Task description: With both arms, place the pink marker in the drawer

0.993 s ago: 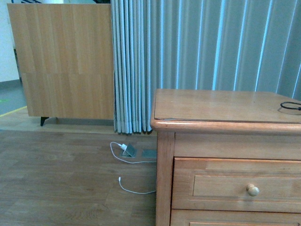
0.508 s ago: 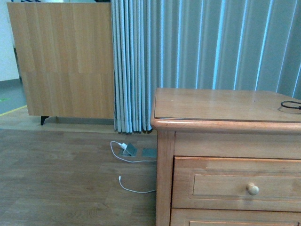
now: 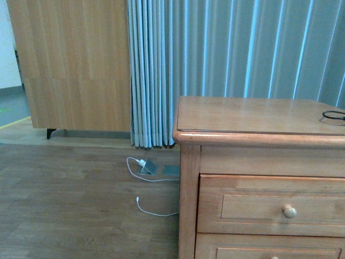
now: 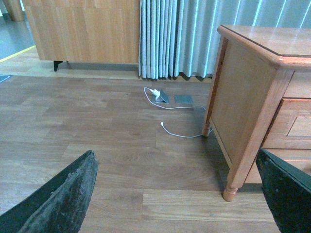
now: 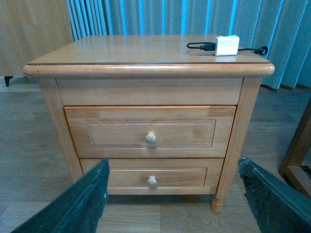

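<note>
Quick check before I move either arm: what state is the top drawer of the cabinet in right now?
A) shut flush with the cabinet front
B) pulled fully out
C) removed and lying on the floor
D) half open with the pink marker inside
A: in the right wrist view the top drawer sits flush in the cabinet front, its knob untouched, with no gap showing; the front view shows the same.

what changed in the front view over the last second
Only the view shifted: the cabinet, the drawer with its knob, the wood panel and the white floor cable all sit slightly higher in the picture. Nothing was taken hold of or let go. The drawer stays closed; no pink marker shows.
</note>
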`<action>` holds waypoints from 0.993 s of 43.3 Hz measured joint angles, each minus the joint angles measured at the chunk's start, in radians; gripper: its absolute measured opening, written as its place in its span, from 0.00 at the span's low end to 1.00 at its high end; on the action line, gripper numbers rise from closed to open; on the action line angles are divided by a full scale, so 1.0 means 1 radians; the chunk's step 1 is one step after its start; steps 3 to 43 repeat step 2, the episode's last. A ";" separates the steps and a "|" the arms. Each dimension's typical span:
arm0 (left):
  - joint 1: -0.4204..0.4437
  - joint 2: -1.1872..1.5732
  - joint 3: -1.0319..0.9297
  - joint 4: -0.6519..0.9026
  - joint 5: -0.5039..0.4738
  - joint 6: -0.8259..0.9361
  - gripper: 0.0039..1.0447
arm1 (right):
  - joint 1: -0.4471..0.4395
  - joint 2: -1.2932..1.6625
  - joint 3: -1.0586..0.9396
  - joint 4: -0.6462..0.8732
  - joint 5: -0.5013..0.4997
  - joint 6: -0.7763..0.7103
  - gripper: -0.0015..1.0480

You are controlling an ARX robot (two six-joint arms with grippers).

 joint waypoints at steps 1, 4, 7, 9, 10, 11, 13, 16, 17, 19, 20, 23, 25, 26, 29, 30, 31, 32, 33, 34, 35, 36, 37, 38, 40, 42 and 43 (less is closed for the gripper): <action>0.000 0.000 0.000 0.000 0.000 0.000 0.94 | 0.000 0.000 0.000 0.000 0.000 0.000 0.80; 0.000 0.000 0.000 0.000 0.000 0.000 0.94 | 0.000 0.000 0.000 0.000 0.000 0.000 0.83; 0.000 0.000 0.000 0.000 0.000 0.000 0.94 | 0.000 0.000 0.000 0.000 0.000 0.000 0.83; 0.000 0.000 0.000 0.000 0.000 0.000 0.94 | 0.000 0.000 0.000 0.000 0.000 0.000 0.83; 0.000 0.000 0.000 0.000 0.000 0.000 0.94 | 0.000 0.000 0.000 0.000 0.000 0.000 0.83; 0.000 0.000 0.000 0.000 0.000 0.000 0.94 | 0.000 0.000 0.000 0.000 0.000 0.000 0.83; 0.000 0.000 0.000 0.000 0.000 0.000 0.94 | 0.000 0.000 0.000 0.000 0.000 0.000 0.83; 0.000 0.000 0.000 0.000 0.000 0.000 0.94 | 0.000 0.000 0.000 0.000 0.000 0.000 0.83; 0.000 0.000 0.000 0.000 0.000 0.000 0.94 | 0.000 0.000 0.000 0.000 0.000 0.000 0.83; 0.000 0.000 0.000 0.000 0.000 0.000 0.94 | 0.000 0.000 0.000 0.000 0.000 0.000 0.83; 0.000 0.000 0.000 0.000 0.000 0.000 0.94 | 0.000 0.000 0.000 0.000 0.000 0.000 0.83; 0.000 0.000 0.000 0.000 0.000 0.000 0.94 | 0.000 0.000 0.000 0.000 0.000 0.000 0.83; 0.000 0.000 0.000 0.000 0.000 0.000 0.94 | 0.000 0.000 0.000 0.000 0.000 0.000 0.83; 0.000 0.000 0.000 0.000 0.000 0.000 0.94 | 0.000 0.000 0.000 0.000 0.000 0.000 0.83; 0.000 0.000 0.000 0.000 0.000 0.000 0.94 | 0.000 0.000 0.000 0.000 0.000 0.000 0.83; 0.000 0.000 0.000 0.000 0.000 0.000 0.94 | 0.000 0.000 0.000 0.000 0.000 0.000 0.83; 0.000 0.000 0.000 0.000 0.000 0.000 0.94 | 0.000 0.000 0.000 0.000 0.000 0.000 0.83; 0.000 0.000 0.000 0.000 0.000 0.000 0.94 | 0.000 0.000 0.000 0.000 0.000 0.000 0.83; 0.000 0.000 0.000 0.000 0.000 0.000 0.94 | 0.000 0.000 0.000 0.000 0.000 0.000 0.83; 0.000 0.000 0.000 0.000 0.000 0.000 0.94 | 0.000 0.000 0.000 0.000 0.000 0.000 0.83; 0.000 0.000 0.000 0.000 0.000 0.000 0.94 | 0.000 0.000 0.000 0.000 0.000 0.000 0.83; 0.000 0.000 0.000 0.000 0.000 0.000 0.94 | 0.000 0.000 0.000 0.000 0.000 0.000 0.83; 0.000 0.000 0.000 0.000 0.000 0.000 0.94 | 0.000 0.000 0.000 0.000 0.000 0.000 0.83; 0.000 0.000 0.000 0.000 0.000 0.000 0.94 | 0.000 0.000 0.000 0.000 0.000 0.000 0.83; 0.000 0.000 0.000 0.000 0.000 0.000 0.94 | 0.000 0.000 0.000 0.000 0.000 0.000 0.83; 0.000 0.000 0.000 0.000 0.000 0.000 0.94 | 0.000 0.000 0.000 0.000 0.000 0.000 0.83; 0.000 0.000 0.000 0.000 0.000 0.000 0.94 | 0.000 0.000 0.000 0.000 0.000 0.000 0.83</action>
